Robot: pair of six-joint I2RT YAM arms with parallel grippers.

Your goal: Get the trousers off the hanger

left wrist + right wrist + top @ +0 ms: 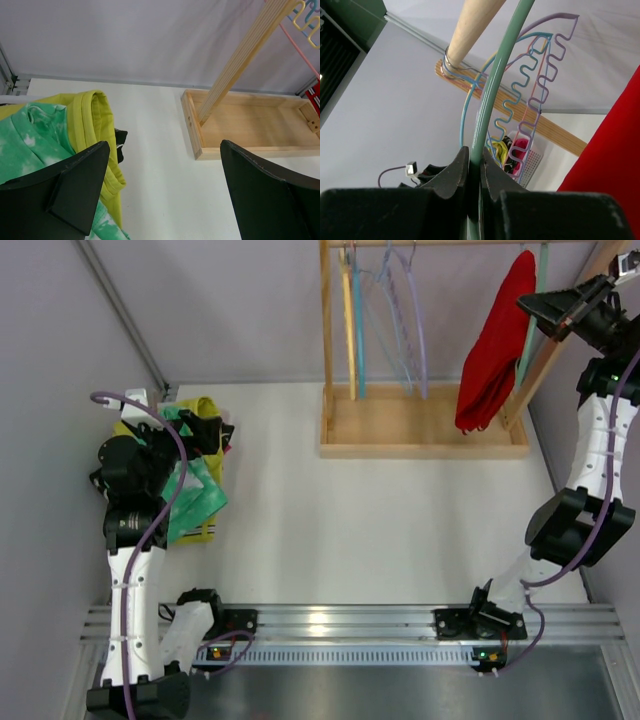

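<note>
Red trousers [495, 345] hang from a teal hanger [541, 275] at the right end of the wooden rack's rail. My right gripper [540, 306] is up beside them, shut on the hanger's thin teal bar [495, 85]. In the right wrist view the bar runs straight between the closed fingers of my right gripper [475, 159], and the red cloth [615, 150] fills the right edge. Yellow trousers [207, 407] and green mottled trousers [195, 495] lie piled at the table's left. My left gripper [164, 150] hovers open above that pile, holding nothing.
The wooden rack's base [420, 425] stands at the back centre, with several empty hangers [385, 310] on the left part of its rail [472, 22]. A white perforated basket [527, 155] with cloth in it shows far off. Walls close in on both sides.
</note>
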